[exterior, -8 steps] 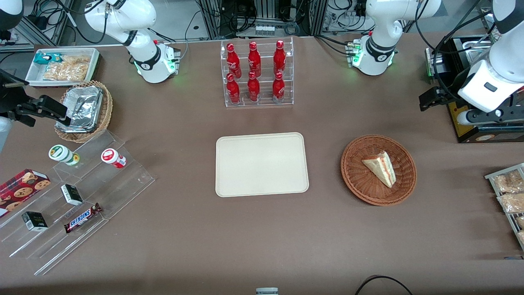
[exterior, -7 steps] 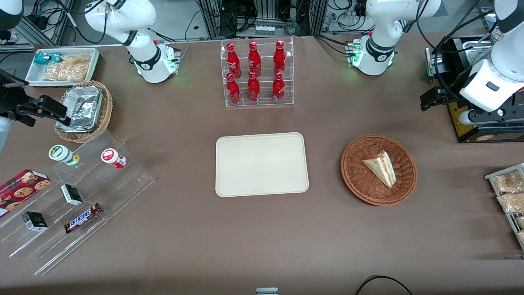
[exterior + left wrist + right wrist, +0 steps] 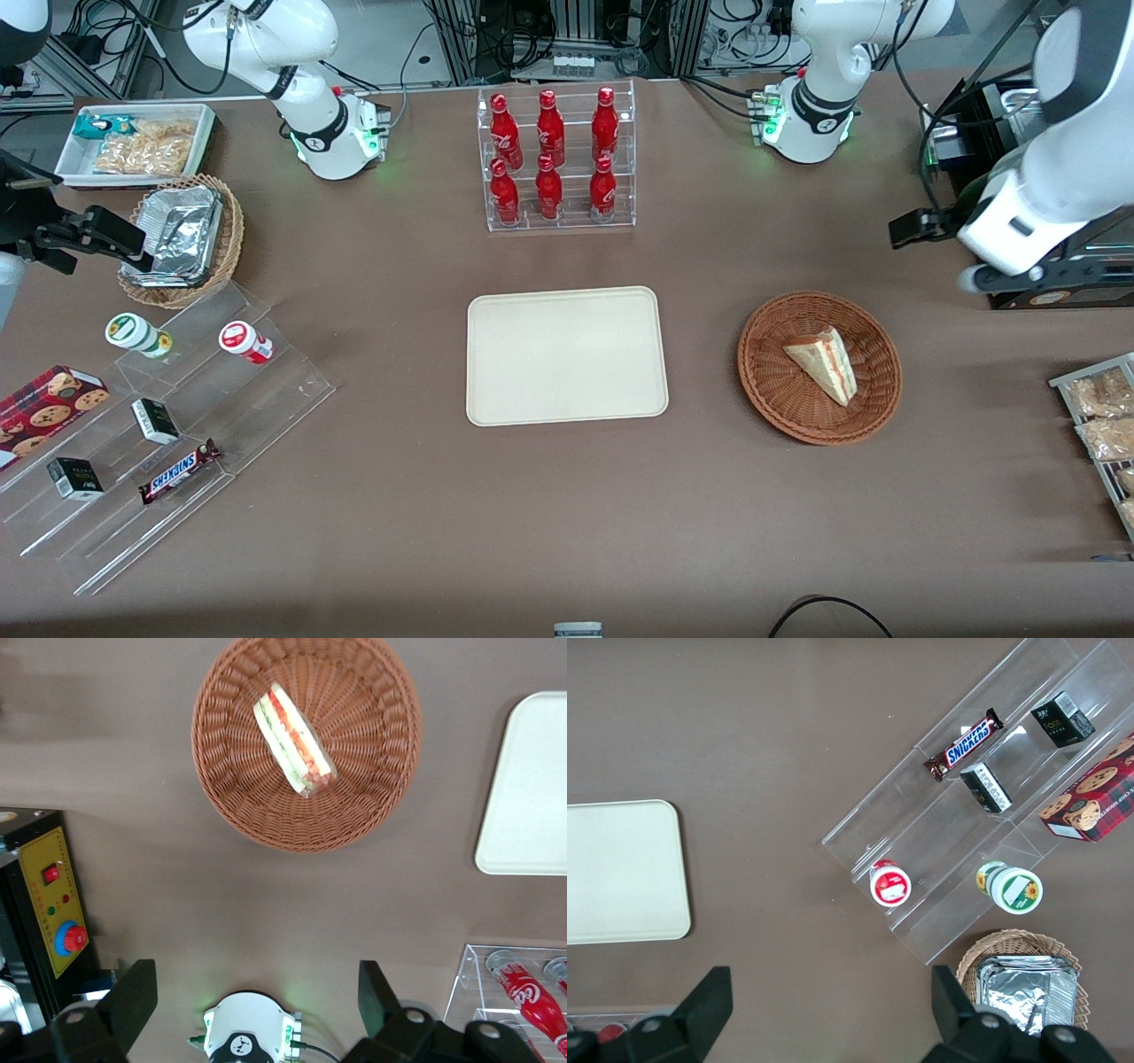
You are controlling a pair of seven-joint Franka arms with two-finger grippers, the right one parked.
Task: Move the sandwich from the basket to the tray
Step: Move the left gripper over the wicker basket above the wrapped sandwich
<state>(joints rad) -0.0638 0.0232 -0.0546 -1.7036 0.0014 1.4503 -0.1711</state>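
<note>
Cream plastic, flat and smooth, makes up the tray point(image 3: 567, 355), a rounded rectangle with a low rim at the centre of the front frame. To its right, well apart on the brown table point(image 3: 399, 496), lies the basket point(image 3: 819, 367), round, shallow, of reddish-brown woven wicker. The sandwich point(image 3: 823, 361) rests inside it, a pale triangular wedge; the wrist camera shows its red and green filling point(image 3: 295, 741) along the cut edge. At the right edge of the front frame, higher than the basket, hangs the gripper point(image 3: 252, 1010). Its dark fingers point(image 3: 133, 1001) stand wide apart with nothing between them, touching nothing, raised clear above the table.
</note>
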